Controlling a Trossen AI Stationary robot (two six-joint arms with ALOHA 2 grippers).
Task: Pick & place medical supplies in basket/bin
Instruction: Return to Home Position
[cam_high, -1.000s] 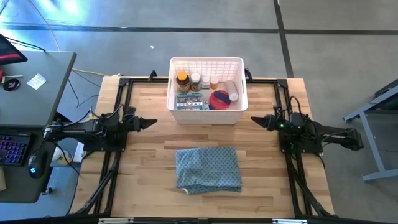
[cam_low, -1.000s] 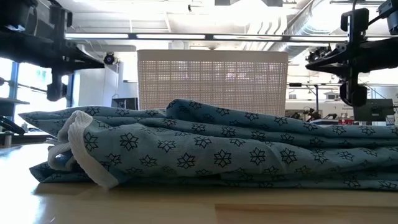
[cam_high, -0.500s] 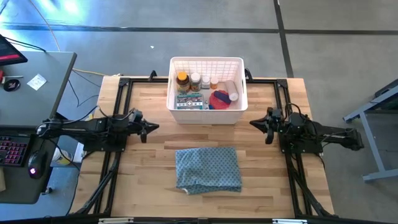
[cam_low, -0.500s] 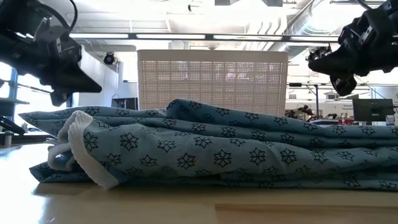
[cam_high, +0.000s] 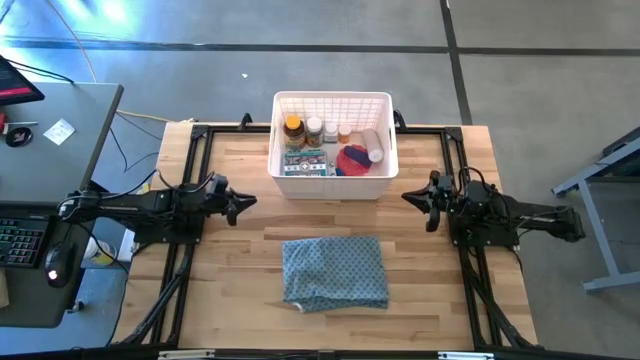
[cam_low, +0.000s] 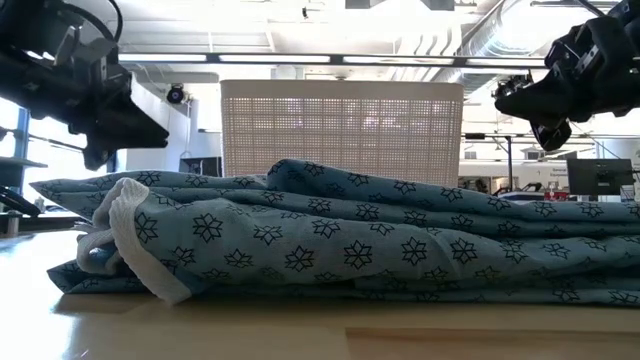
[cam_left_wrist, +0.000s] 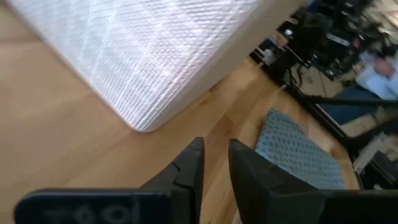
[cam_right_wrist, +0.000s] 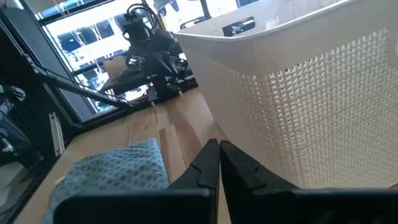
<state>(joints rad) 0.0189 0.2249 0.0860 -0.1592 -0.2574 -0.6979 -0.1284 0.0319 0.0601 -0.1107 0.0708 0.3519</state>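
The white latticed basket (cam_high: 331, 183) stands at the table's far middle. Inside it lie the medical supplies: an amber yellow-capped bottle (cam_high: 292, 131), a white pill bottle (cam_high: 314, 130), a pink-red disc (cam_high: 353, 158), a white roll (cam_high: 373, 148) and a printed packet (cam_high: 305, 166). My left gripper (cam_high: 246, 203) hovers left of the basket's near left corner (cam_left_wrist: 142, 124), pointing at it; its fingers (cam_left_wrist: 214, 148) stand slightly apart with nothing between them. My right gripper (cam_high: 408, 196) hovers right of the basket, fingers (cam_right_wrist: 218, 147) shut and empty.
A folded blue-grey patterned cloth (cam_high: 335, 272) lies on the table's near middle, in front of the basket; it fills the low view (cam_low: 340, 240). Black frame rails (cam_high: 195, 150) run along the table's left and right sides. Bare wood lies between each gripper and the basket.
Both grippers have rolled about their own pointing lines while staying beside the basket. My left gripper has also tipped a little downward toward the table. The basket, its contents and the cloth have not moved.
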